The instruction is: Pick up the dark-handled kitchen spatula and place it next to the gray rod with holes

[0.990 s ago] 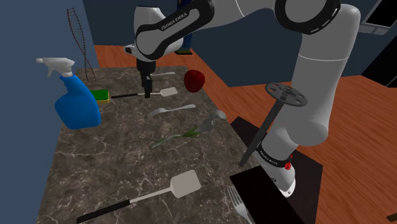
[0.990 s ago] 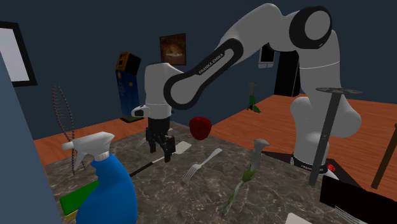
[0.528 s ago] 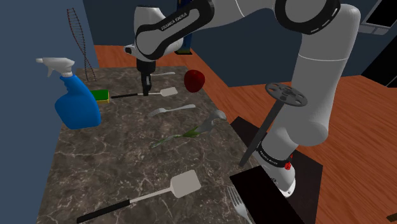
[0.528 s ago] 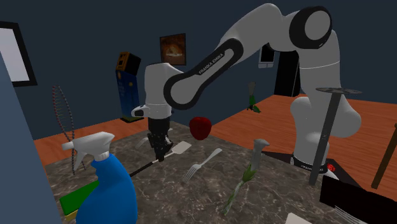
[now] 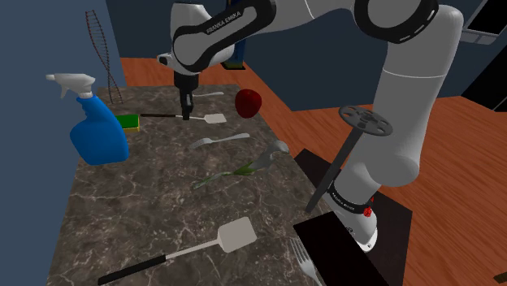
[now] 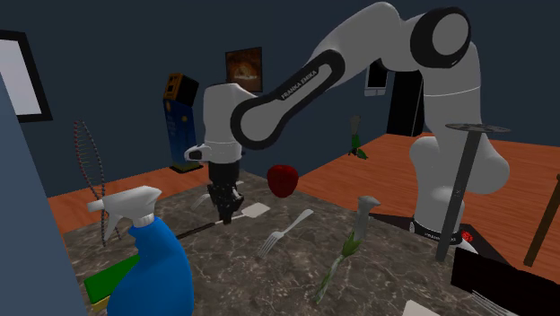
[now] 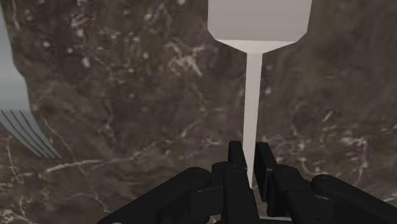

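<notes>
My gripper (image 5: 186, 116) is shut on the thin pale shaft of a spatula (image 5: 215, 119) at the far part of the marble table (image 5: 146, 203). The spatula's dark handle (image 5: 158, 117) points toward the green sponge (image 5: 127, 122). In the second exterior view, my gripper (image 6: 226, 215) holds the spatula (image 6: 256, 210) a little above the tabletop. In the wrist view, the two fingers (image 7: 236, 159) clasp the spatula's shaft (image 7: 252, 95) just behind its pale head. A dark grey rod topped by a perforated disc (image 5: 351, 146) leans beside the stand, off the table.
A blue spray bottle (image 5: 96, 130) stands near the sponge. A red apple-like object (image 5: 248, 102), a fork (image 5: 218, 141) and a grey utensil with a green stem (image 5: 264, 161) lie mid-table. Another dark-handled spatula (image 5: 236, 235) and a fork (image 5: 305, 260) lie at the near end.
The fingers closed on the spatula's shaft, then the hand rose slightly, lifting the spatula off the tabletop.
</notes>
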### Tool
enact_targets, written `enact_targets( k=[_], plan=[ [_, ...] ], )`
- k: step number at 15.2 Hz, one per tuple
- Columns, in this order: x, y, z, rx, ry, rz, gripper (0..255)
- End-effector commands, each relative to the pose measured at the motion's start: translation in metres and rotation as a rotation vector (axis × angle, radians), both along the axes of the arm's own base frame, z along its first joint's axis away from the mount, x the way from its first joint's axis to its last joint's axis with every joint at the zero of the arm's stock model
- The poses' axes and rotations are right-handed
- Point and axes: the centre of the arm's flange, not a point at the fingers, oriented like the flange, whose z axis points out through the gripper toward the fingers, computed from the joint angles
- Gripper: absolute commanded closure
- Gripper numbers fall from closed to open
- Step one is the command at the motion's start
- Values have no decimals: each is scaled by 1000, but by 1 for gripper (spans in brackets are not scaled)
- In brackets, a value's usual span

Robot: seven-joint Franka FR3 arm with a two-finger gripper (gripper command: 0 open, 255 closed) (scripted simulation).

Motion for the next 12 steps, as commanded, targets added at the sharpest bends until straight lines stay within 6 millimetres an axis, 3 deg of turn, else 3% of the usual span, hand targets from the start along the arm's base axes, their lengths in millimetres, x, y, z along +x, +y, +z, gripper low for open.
enact_targets(
  k=[1, 12],
  plan=[
    [0, -1, 10, 0, 0, 0, 255],
    [0, -1, 68, 0, 0, 0, 255]
  ],
)
